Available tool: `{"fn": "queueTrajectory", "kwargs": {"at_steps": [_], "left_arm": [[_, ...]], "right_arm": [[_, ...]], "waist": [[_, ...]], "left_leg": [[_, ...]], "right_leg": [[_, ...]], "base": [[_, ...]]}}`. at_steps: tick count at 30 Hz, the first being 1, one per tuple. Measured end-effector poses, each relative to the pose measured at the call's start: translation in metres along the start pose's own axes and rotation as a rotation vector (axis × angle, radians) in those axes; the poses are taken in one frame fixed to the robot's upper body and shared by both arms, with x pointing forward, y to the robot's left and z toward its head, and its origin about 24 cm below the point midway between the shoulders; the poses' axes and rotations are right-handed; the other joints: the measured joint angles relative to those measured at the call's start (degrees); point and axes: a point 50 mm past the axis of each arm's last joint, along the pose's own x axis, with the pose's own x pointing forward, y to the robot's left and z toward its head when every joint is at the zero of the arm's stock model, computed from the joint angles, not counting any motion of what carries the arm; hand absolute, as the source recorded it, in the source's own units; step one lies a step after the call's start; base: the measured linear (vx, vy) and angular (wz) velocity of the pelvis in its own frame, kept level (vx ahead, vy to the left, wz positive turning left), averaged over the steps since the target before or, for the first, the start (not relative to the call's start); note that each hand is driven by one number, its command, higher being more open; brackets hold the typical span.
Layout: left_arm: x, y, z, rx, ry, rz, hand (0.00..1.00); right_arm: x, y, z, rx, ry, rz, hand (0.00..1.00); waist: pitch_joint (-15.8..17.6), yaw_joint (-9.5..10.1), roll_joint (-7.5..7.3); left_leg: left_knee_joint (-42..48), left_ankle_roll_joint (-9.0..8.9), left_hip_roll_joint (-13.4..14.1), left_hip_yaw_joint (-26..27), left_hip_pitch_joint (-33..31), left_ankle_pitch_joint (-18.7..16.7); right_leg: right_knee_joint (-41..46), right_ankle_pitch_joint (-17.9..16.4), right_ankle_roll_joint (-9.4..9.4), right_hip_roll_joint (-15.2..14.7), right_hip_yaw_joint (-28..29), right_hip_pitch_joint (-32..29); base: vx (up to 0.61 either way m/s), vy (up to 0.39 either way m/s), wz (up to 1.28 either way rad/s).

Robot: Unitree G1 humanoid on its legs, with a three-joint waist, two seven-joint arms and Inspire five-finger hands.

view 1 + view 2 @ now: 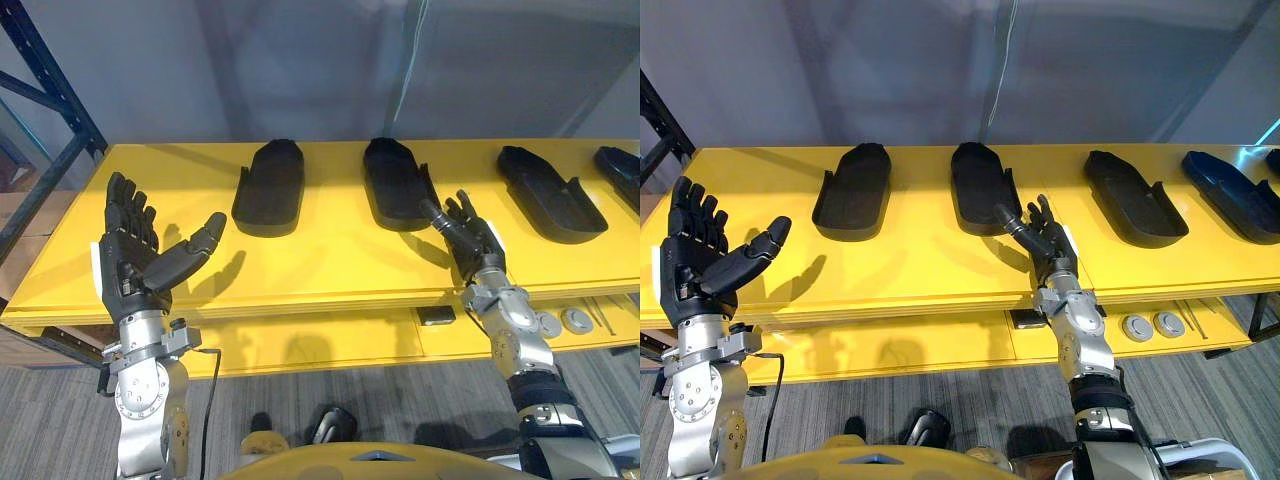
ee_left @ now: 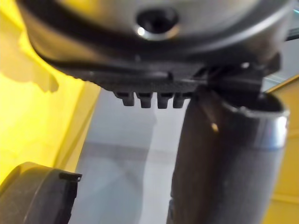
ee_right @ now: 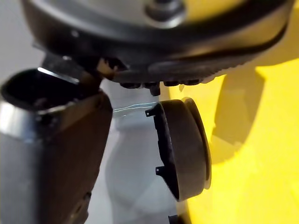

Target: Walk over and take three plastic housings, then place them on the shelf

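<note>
A grey wall stands behind the long yellow shelf, with a dark blue rack post at its left end. On the shelf lie black plastic housings in a row: first housing, second housing, third housing, fourth housing. My left hand is raised before the shelf, spread and empty. My right hand, fingers straight, is at the second housing's near end. Small round discs lie on the ledge below.

Left hand raised, fingers straight, thumb spread; right hand reaching forward, fingers relaxed
</note>
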Motion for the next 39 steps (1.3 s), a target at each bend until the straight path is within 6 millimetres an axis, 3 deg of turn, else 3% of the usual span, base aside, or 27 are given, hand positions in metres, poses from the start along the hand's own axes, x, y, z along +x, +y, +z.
{"fn": "queueTrajectory", "kwargs": {"at_steps": [16,27,31,36,39], "left_arm": [[0.000,-0.004,0.004,-0.011,-0.015,-0.015,1.00],[0.000,-0.007,0.003,-0.019,-0.009,-0.027,1.00],[0.000,-0.008,0.003,-0.018,-0.008,-0.024,1.00],[0.000,-0.007,0.003,-0.019,-0.008,-0.013,1.00],[0.000,-0.009,0.003,-0.024,-0.007,-0.015,1.00]], "right_arm": [[0.003,0.023,0.003,0.017,0.000,0.134,1.00],[0.004,0.028,0.006,-0.029,-0.020,0.081,1.00],[0.004,0.039,0.025,-0.166,-0.113,0.042,1.00],[-0.007,0.063,0.086,-0.260,-0.421,0.119,1.00],[-0.018,0.078,0.109,-0.269,-0.557,0.215,1.00]], "waist": [[0.3,0.14,0.13],[0.4,0.30,0.06],[0.4,0.19,0.02],[0.6,-0.08,-0.30],[0.7,-0.11,-0.45]], "left_leg": [[0.0,0.00,0.0,-0.2,0.0,0.0],[0.0,0.00,0.0,-0.2,-0.2,0.0],[0.0,-0.04,0.0,0.1,-0.3,-0.1],[0.0,-0.18,0.0,0.9,-0.1,-0.4],[0.0,-0.22,0.0,1.2,0.1,-0.6]], "right_leg": [[0.1,-0.2,-0.01,0.0,-0.1,0.0],[0.1,-0.2,-0.01,0.0,-0.1,-0.1],[0.1,-0.1,0.01,0.0,0.1,-0.4],[0.1,0.1,0.33,0.0,0.8,-0.7],[0.1,0.1,0.34,0.0,1.1,-0.8]], "base": [[0.00,0.000,0.00],[0.00,0.000,0.00],[0.00,0.000,-0.02],[0.00,0.000,-0.07],[0.01,-0.004,-0.05]]}}
